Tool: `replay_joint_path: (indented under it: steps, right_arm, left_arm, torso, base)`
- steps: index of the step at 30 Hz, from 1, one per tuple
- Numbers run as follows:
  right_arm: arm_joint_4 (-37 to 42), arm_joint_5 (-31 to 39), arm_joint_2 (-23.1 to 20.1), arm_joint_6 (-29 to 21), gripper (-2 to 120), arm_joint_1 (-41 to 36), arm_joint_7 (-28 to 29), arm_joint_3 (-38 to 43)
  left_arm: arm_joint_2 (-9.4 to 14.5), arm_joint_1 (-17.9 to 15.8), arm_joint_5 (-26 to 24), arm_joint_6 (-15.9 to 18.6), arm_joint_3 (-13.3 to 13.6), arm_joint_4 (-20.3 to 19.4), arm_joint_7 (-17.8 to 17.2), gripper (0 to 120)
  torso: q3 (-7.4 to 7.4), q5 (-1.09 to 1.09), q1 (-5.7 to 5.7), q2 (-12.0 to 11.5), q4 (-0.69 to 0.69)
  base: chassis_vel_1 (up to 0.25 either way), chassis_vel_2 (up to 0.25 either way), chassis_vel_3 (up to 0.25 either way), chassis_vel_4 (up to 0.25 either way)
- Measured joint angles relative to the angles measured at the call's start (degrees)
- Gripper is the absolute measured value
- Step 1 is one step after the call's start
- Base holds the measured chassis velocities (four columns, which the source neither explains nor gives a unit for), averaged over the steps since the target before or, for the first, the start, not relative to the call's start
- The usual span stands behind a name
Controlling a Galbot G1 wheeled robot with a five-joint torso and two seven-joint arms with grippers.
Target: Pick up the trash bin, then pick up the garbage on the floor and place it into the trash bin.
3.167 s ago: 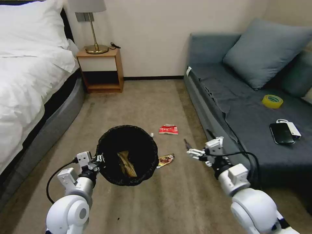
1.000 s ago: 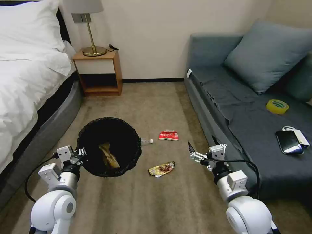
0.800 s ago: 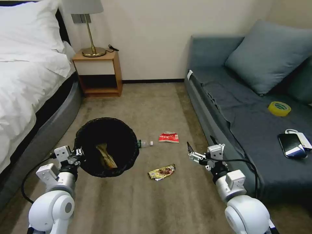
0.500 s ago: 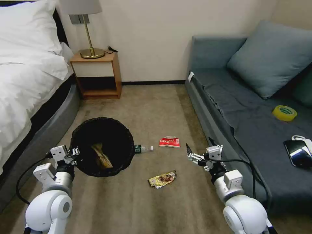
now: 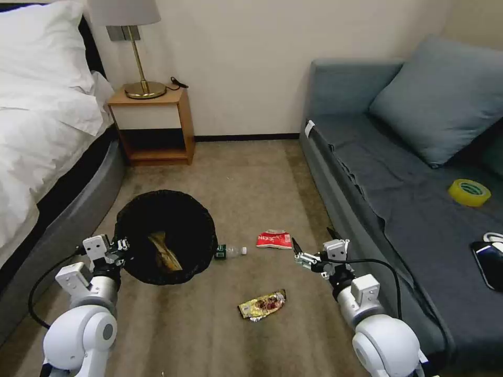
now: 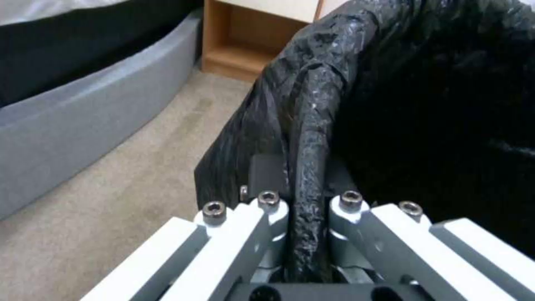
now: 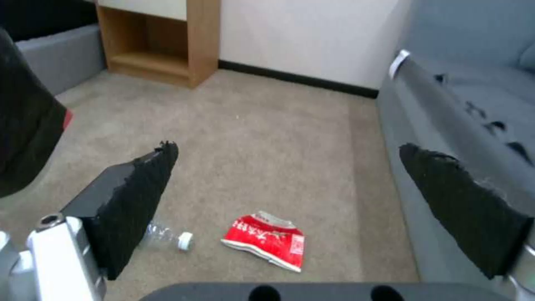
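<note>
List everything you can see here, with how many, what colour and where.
bin: one, black-lined, held off the carpet at its rim by the left end effector
paper bag: one, brown, inside the bin
bottle: one, clear with green label, on the carpet beside the bin
packet: one, red and white, on the carpet beyond the right end effector
wrapper: one, yellow-brown, on the carpet nearest the robot
tape roll: one, yellow, on the sofa
phone: one, black, on the sofa
sofa: one, grey-blue, right side
bed: one, white, left side
nightstand: one, wooden, by the wall
lamp: one, brass, on the nightstand
left end effector: shut on the bin
right end effector: open, above the carpet
</note>
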Motion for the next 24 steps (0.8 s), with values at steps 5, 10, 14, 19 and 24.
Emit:
replay_joint_path:
  steps: [5, 10, 14, 19, 24]
  right_arm:
    - [-4.07, 2.23, -1.73, 0.09, 100, 2.36, 0.83, -3.5]
    - [-10.77, 11.96, -3.85, -2.82, 100, 7.99, 3.89, -10.79]
    - [-14.95, 22.8, -4.21, -7.94, 100, 14.2, 8.34, -17.11]
    - [-19.79, 37.3, -4.47, -14.17, 100, 21.56, 14.61, -23.19]
    - [-27.87, 62.23, -4.39, -22.14, 100, 31.04, 27.05, -28.61]
  left_arm:
    - [0.21, -0.48, 0.02, -0.05, -0.15, 1.13, 0.55, 3]
    - [-0.03, -0.51, -0.02, -0.06, -0.02, 1.78, 1.05, 3]
    - [-0.78, -0.64, 0.02, -0.11, 0.02, 2.0, 1.34, 3]
    - [-1.33, -0.66, 0.07, -0.23, -0.29, 2.37, 1.9, 3]
    - [-1.51, -1.21, 0.14, -0.5, -1.34, 3.5, 2.44, 3]
  torso:
    - [0.0, 0.0, 0.0, 0.0, 0.0]
    - [-0.01, 0.0, 0.0, 0.0, 0.0]
    - [0.0, 0.0, 0.0, 0.0, 0.01]
    - [0.0, 0.0, 0.0, 0.0, 0.01]
    - [0.0, -0.01, 0.0, 0.0, 0.0]
  base:
    - [-0.055, 0.032, 0.044, -0.055]
    - [0.0, 0.0, 0.0, 0.0]
    - [0.0, 0.0, 0.0, 0.0]
    - [0.0, 0.0, 0.0, 0.0]
    - [0.0, 0.0, 0.0, 0.0]
